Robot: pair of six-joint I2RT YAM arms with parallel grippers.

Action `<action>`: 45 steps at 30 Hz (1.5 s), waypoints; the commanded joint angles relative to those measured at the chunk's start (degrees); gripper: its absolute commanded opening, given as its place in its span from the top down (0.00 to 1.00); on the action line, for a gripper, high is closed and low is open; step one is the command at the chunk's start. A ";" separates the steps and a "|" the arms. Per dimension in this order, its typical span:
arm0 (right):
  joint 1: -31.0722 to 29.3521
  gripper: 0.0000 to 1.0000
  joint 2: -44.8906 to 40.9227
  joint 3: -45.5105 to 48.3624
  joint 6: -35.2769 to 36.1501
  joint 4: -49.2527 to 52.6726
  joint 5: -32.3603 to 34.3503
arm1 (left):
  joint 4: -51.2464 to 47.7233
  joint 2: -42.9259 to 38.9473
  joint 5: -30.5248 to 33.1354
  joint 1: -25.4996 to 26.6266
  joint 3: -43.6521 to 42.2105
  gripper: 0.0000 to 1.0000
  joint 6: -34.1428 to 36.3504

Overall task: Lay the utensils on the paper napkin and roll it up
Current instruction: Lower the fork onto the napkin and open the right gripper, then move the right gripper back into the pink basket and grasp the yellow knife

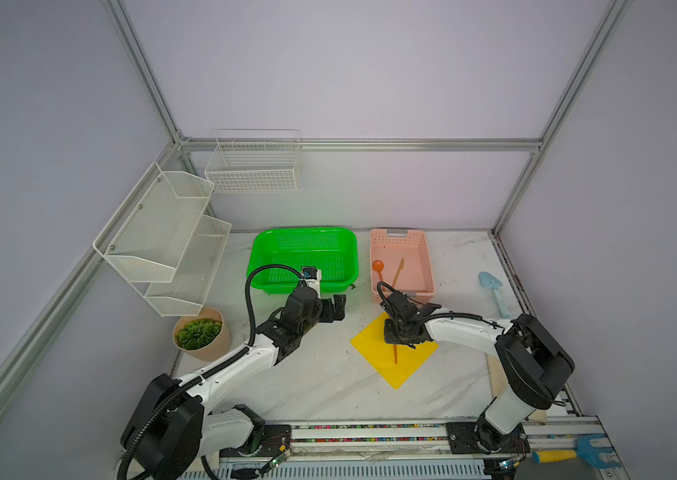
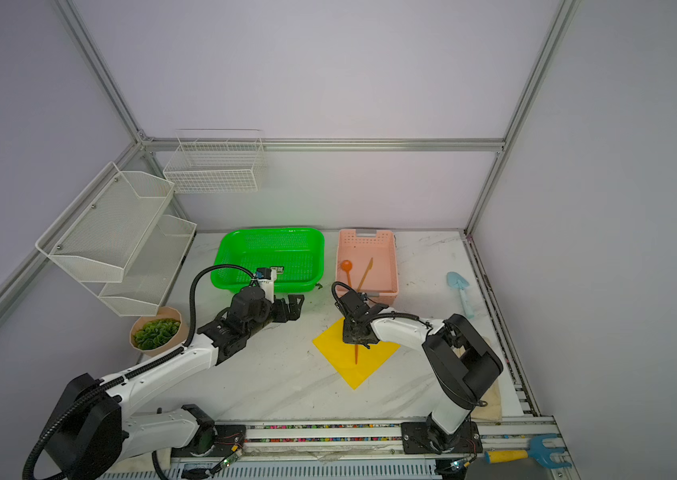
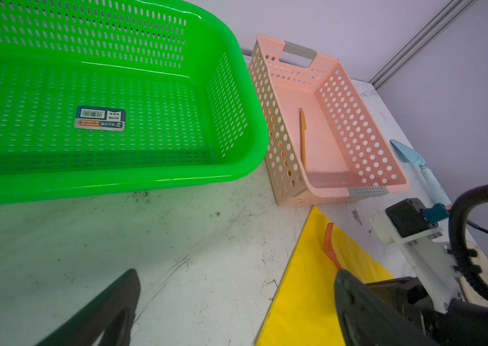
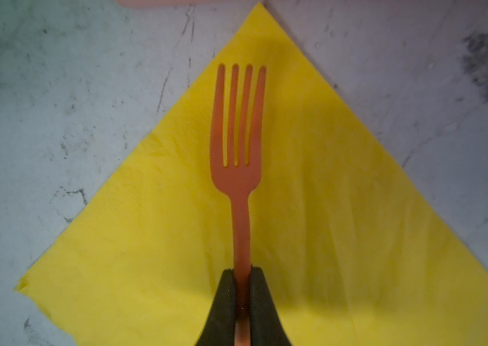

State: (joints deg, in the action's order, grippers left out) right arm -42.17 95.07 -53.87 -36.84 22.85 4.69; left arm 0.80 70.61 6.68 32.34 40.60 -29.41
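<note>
We show the right tool [image 4: 241, 275] clamped on the handle of the fork [image 4: 238, 155] over the middle of the paper napkin [image 4: 341, 239], the left tool [image 1: 336, 308] wide and empty off to that napkin's side; a tilted release, we judge, could skid the fork off or drag the thin sheet askew.

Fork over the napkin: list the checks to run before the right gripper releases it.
1. The right gripper is shut on the fork handle: ok.
2. The fork tines lie inside the napkin edges: ok.
3. The fork rests on the napkin: cannot tell.
4. The left gripper is open, off the napkin: ok.
5. The spoon and knife are on the napkin: not ok, both lie in the pink basket.
</note>
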 commanded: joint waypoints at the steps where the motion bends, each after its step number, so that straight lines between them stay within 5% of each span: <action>1: -0.28 0.92 0.02 -0.09 -1.75 0.76 0.68 | 2.50 -0.46 0.44 0.19 -2.37 0.00 -0.12; 11: -0.27 0.70 0.16 -1.19 -1.57 2.68 1.06 | 2.47 -0.53 0.42 0.18 -2.28 0.00 -0.06; 18: -0.28 0.66 -2.01 -4.53 -0.44 6.19 2.71 | 2.39 -0.80 0.53 0.11 -2.20 0.00 0.05; 27: 0.93 0.62 -6.71 -20.41 5.24 13.24 8.99 | 1.89 -1.51 0.50 0.14 -0.97 0.00 0.49; 35: 12.41 0.64 6.02 -38.83 14.60 11.71 4.49 | 1.52 -1.47 -0.96 0.13 -0.29 0.00 0.93; 45: 18.54 0.66 25.49 -53.11 14.69 14.20 2.72 | -0.38 -4.64 0.29 0.27 -1.37 0.00 1.72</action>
State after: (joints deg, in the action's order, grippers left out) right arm -24.01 118.65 -104.97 -22.81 33.74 7.64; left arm -0.14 67.77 6.39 32.34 40.60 -28.86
